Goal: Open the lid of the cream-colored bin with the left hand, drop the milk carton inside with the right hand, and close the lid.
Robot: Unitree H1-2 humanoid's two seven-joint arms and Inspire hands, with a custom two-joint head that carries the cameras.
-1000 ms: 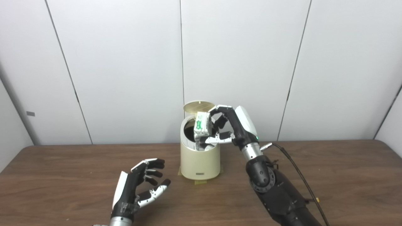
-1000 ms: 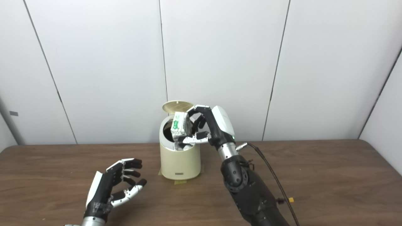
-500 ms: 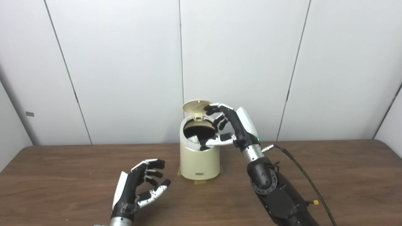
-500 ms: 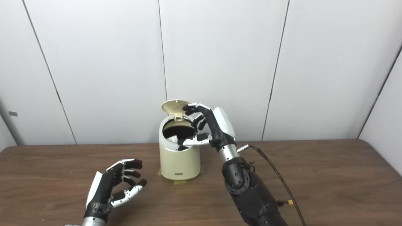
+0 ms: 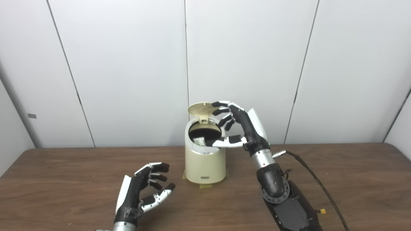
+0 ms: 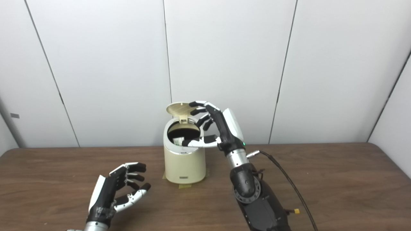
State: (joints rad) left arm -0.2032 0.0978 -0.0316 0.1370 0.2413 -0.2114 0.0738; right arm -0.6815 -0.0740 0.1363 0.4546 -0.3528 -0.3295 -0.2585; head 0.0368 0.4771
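Nearest the camera, at about 7 o'clock on the wooden table (image 5: 353,179), the left hand (image 5: 141,192) hovers palm-in with its fingers loosely curled and apart, holding nothing; it has not shifted over the last second. Farther in, the right arm rises from 5 o'clock to the right hand (image 5: 239,126), which is spread wide and empty just beside the top of the cream-colored bin (image 5: 205,163), its thumb reaching across the rim and its fingertips (image 5: 215,104) up near the edge of the raised lid (image 5: 200,108). A second ago this hand pinched the milk carton above the opening; half a second ago its fingers had already let go. Now the milk carton (image 5: 201,141) lies inside the bin, only a pale corner showing low in the dark opening at its 8 o'clock side. The lid stands hinged up at the bin's 12 o'clock.

The right eye view shows the carton corner (image 6: 178,141) a little more clearly beneath the thumb; the left eye view shows more of the table to the left hand's side.

Counted: one bin, one lid, one carton, two hands. A black cable (image 5: 316,184) trails from the right wrist toward 4 o'clock.
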